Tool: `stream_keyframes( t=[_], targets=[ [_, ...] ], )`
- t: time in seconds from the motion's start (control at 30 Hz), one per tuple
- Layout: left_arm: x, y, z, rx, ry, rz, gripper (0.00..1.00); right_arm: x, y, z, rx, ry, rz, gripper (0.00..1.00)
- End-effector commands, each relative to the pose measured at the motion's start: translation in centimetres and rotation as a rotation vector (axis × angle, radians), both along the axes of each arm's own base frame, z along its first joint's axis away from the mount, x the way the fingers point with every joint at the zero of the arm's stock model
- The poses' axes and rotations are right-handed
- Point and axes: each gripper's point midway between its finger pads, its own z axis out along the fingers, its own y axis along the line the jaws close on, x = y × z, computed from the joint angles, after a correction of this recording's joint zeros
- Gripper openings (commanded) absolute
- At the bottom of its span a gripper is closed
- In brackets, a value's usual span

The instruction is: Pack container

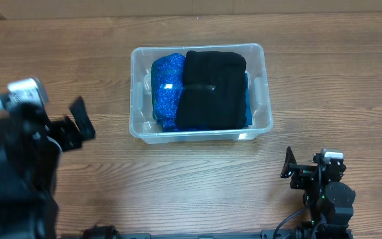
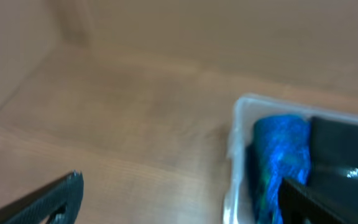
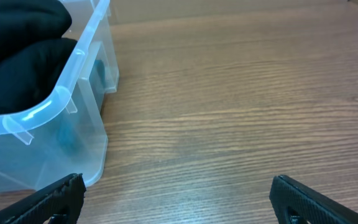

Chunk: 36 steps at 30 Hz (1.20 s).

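The clear plastic container (image 1: 266, 99) stands on the wooden table at centre back. Inside it lie a sparkly blue cloth (image 1: 167, 89) on the left and a folded black cloth (image 1: 211, 89) over the middle and right. My left gripper (image 1: 77, 125) is open and empty, to the left of the container and apart from it. In the blurred left wrist view the open jaws (image 2: 179, 205) frame bare table, with the container rim (image 2: 235, 155), blue cloth (image 2: 281, 149) and black cloth (image 2: 347, 146) at the right. My right gripper (image 1: 306, 167) is open and empty near the front edge.
In the right wrist view the open jaws (image 3: 179, 199) hang over bare wood, with the container's corner (image 3: 82, 81) and the black cloth (image 3: 17, 56) at the left. A brown wall or board (image 2: 197, 25) rises behind the table.
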Motion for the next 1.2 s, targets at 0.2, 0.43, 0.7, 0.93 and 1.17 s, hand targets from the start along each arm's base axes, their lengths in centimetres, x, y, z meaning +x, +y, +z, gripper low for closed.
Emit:
stream_keyframes(
  t=[0.2, 0.43, 0.7, 0.93, 1.17],
  targets=[
    [-2.5, -2.7, -13.5, 0.027, -0.063, -0.157, 1.00, 0.0, -0.1, -0.3, 0.002, 0.000, -0.005, 1.00],
    [-3.4, -3.8, -21.0, 0.013, -0.034, -0.206, 1.00, 0.0, -0.1, -0.3, 0.002, 0.000, -0.005, 1.00],
    [-3.9, -4.1, -24.7, 0.015, -0.035, -0.219, 1.00, 0.0, -0.1, -0.3, 0.002, 0.000, -0.005, 1.00],
    [-3.8, -4.0, -24.8, 0.025, -0.072, -0.213, 1.00, 0.0, -0.1, -0.3, 0.002, 0.000, -0.005, 1.00],
    [-3.8, -4.0, -24.9, 0.025, -0.070, -0.213, 1.00, 0.0, -0.1, -0.3, 0.002, 0.000, -0.005, 1.00]
  ],
)
